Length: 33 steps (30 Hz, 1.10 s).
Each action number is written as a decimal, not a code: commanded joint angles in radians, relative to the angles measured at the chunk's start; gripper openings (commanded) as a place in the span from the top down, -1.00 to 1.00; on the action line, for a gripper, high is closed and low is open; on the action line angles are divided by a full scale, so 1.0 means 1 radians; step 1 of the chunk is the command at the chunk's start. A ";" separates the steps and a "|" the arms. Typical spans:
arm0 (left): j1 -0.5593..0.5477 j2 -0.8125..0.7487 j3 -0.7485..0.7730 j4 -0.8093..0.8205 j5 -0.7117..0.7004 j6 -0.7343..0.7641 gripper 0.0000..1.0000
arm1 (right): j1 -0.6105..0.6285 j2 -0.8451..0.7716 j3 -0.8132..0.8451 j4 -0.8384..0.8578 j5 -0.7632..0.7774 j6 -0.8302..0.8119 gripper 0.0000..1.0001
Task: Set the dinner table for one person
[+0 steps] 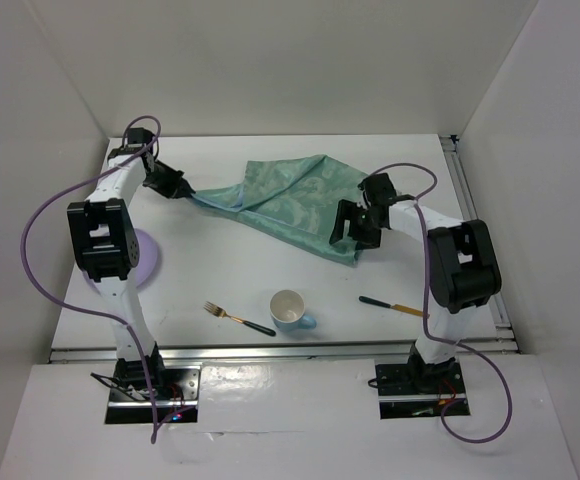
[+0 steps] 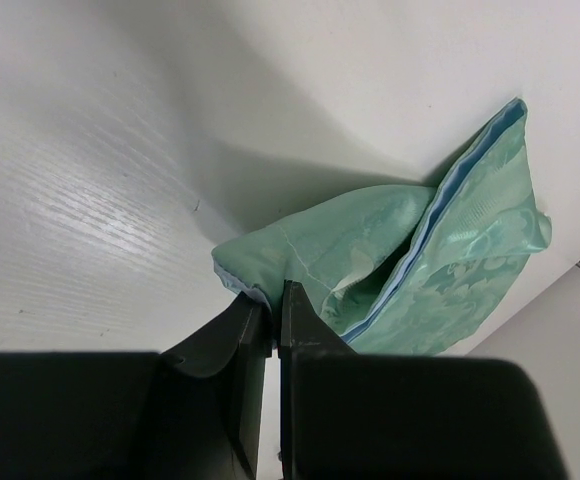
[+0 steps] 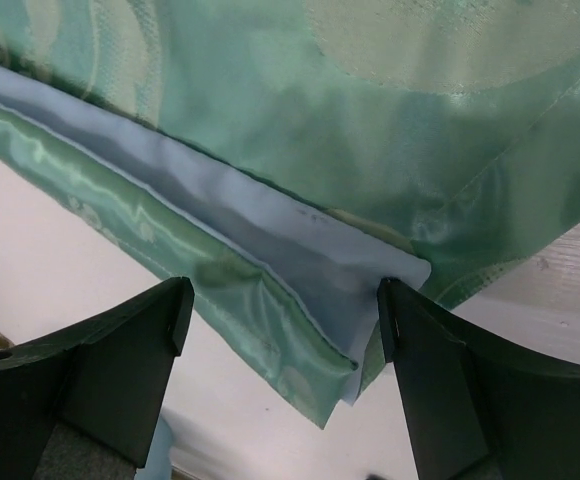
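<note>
Left fingers point(image 2: 255, 320): clenched on cloth point(image 2: 440, 250) corner.
Right fingers point(image 3: 160, 320): spread, astride cloth hem.
Top view: fork point(image 1: 238, 318), mug point(image 1: 290, 309), knife point(image 1: 393, 305).

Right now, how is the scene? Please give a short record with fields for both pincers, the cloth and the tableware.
left pincer: shut on a corner of the teal patterned fabric cloth
right pincer: open, fingers astride another cloth corner
cloth state: crumpled, pale blue lining showing, on the white rectangular tabletop
plate: round lilac plate, left side, partly hidden
mug: white-and-blue mug, upright
fork: gold fork with black handle, left of mug
knife: gold-bladed knife with black handle, right of mug
</note>
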<state>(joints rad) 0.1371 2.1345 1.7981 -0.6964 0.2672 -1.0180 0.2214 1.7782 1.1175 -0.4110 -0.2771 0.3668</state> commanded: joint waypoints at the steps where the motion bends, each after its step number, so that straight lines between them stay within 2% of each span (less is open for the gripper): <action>1: 0.006 -0.047 0.033 -0.012 0.013 0.032 1.00 | -0.007 -0.009 -0.013 0.043 0.037 0.023 -0.73; 7: 0.006 -0.047 0.033 -0.022 0.004 0.032 1.00 | -0.007 -0.054 -0.044 0.037 0.130 0.023 -0.81; 13: 0.006 -0.056 0.033 -0.022 0.004 0.041 1.00 | -0.007 -0.034 -0.056 0.069 0.110 0.032 -0.83; 17: 0.006 -0.056 0.033 -0.022 -0.005 0.041 1.00 | 0.002 -0.014 -0.076 0.109 0.075 0.032 -0.69; 22: 0.006 -0.056 0.024 -0.022 -0.005 0.041 1.00 | 0.012 -0.014 -0.067 0.109 0.075 0.021 -0.46; 26: 0.006 -0.056 0.015 -0.022 -0.005 0.041 1.00 | 0.021 -0.023 -0.067 0.109 0.075 0.021 -0.19; 27: 0.006 -0.056 0.015 -0.022 -0.005 0.041 1.00 | 0.021 -0.032 -0.056 0.100 0.087 0.021 -0.05; 29: 0.006 -0.065 0.015 -0.022 -0.014 0.041 1.00 | 0.021 -0.042 -0.056 0.090 0.101 0.021 0.10; 30: 0.006 -0.065 0.015 -0.022 -0.014 0.041 1.00 | 0.030 -0.052 -0.047 0.081 0.111 0.021 0.30; 33: 0.006 -0.065 0.015 -0.031 -0.014 0.050 1.00 | 0.030 -0.065 -0.038 0.058 0.125 0.012 0.67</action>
<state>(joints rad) 0.1371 2.1296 1.7981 -0.7124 0.2604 -0.9936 0.2420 1.7676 1.0588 -0.3382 -0.1871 0.3931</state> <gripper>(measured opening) 0.187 0.195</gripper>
